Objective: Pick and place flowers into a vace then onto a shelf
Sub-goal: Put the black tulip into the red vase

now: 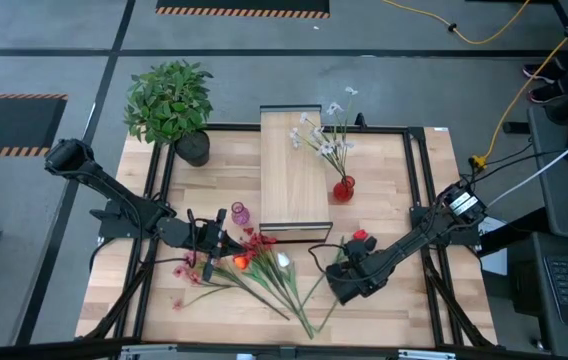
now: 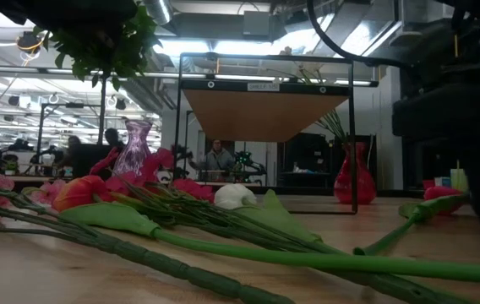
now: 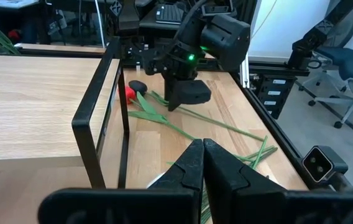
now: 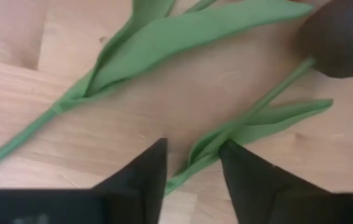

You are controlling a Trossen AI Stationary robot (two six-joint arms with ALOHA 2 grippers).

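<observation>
Standing beside the shelf point(image 1: 292, 165), a red vase point(image 1: 343, 188) holds white flowers point(image 1: 326, 135); nearby, right hand point(image 4: 192, 163) straddles a stem point(image 4: 226, 134), fingers spread; left hand point(image 3: 202, 163) pressed together

Robotics lab: office chair point(image 3: 350, 68), ceiling strip lights point(image 2: 206, 46).

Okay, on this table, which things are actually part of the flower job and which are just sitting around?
Part of the job:
loose flowers
dark tulip stem between the right gripper fingers
purple vase
red vase, already holding white flowers
shelf

Just lying about:
potted plant
yellow cable
</observation>
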